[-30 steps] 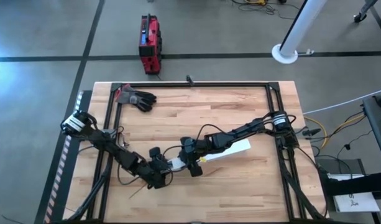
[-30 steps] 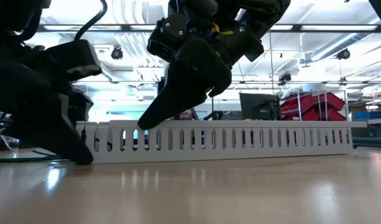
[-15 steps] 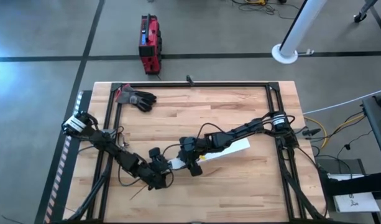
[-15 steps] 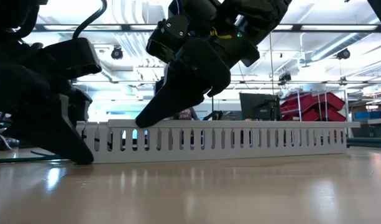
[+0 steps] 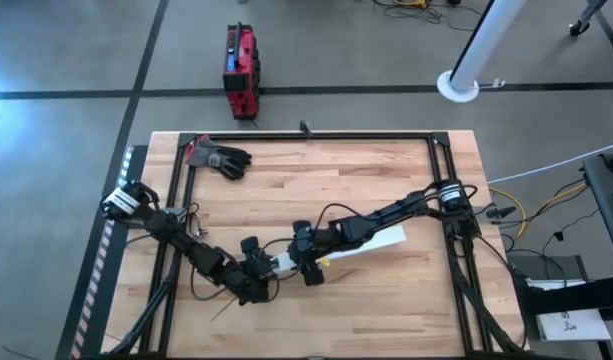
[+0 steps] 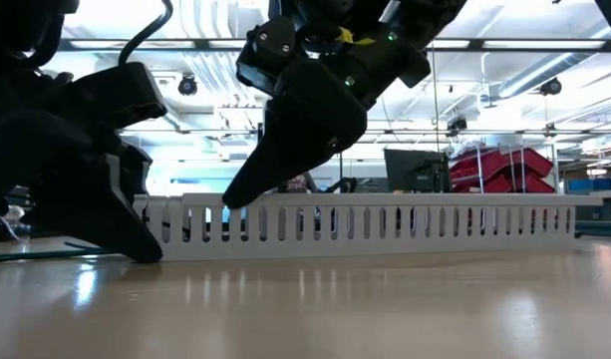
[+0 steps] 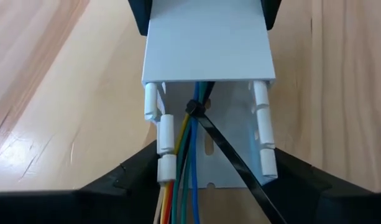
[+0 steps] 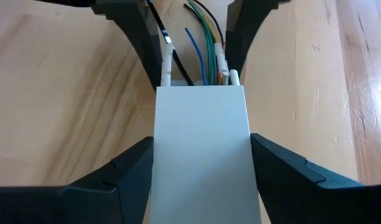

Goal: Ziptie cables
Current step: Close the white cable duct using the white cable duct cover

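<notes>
On the wooden desk (image 5: 386, 190), the left gripper (image 7: 199, 186) holds its jaws apart astride the open end of the white slotted channel (image 7: 209, 74), where the cables (image 7: 185, 155), cinched by a black ziptie (image 7: 196, 107), run between them. Beyond, the right gripper (image 8: 199, 186) straddles the channel's lid, jaws apart, apparently touching its sides.

cables (image 7: 189, 162) vanish under the white channel's lid (image 7: 206, 43), black ziptie (image 7: 240, 171) tail cut off by the frame edge
</notes>
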`<state>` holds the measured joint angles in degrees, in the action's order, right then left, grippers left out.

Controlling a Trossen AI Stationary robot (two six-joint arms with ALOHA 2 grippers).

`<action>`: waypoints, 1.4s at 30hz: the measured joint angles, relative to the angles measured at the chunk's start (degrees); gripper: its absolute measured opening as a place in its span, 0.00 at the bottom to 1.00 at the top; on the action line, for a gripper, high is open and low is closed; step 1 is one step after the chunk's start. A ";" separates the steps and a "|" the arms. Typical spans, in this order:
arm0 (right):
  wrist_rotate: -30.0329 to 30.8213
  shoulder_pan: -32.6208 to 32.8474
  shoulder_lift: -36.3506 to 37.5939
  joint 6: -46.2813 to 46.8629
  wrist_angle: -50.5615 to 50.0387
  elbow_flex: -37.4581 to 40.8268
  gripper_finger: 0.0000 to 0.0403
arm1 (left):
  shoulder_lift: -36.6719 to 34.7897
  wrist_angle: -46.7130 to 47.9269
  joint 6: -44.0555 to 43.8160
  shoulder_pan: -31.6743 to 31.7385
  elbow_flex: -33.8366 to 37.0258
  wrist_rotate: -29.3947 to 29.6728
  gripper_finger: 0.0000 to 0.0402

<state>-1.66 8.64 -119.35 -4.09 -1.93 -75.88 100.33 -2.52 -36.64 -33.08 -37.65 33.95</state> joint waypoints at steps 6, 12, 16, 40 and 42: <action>0.88 -0.14 0.02 0.24 -0.93 -0.02 0.54 | 0.02 0.07 -1.85 -1.37 0.02 0.77 0.52; -2.55 -0.47 0.00 -0.49 2.89 0.30 0.57 | 0.00 -0.53 -1.93 -1.52 0.07 2.02 0.53; -3.79 -0.25 -0.34 -0.95 7.27 0.47 0.55 | 0.00 -1.54 0.01 -1.25 0.11 1.94 0.52; -2.28 0.99 -0.93 -3.35 10.19 0.37 0.56 | 0.00 -1.38 2.01 -1.27 -2.45 3.01 0.53; -1.82 1.01 -0.92 -3.34 10.51 0.37 0.55 | -0.02 -1.48 2.02 -1.27 -2.42 3.02 0.53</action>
<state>-3.48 9.65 -120.27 -7.44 8.58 -75.50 100.31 -4.00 -34.62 -34.35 -40.07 36.98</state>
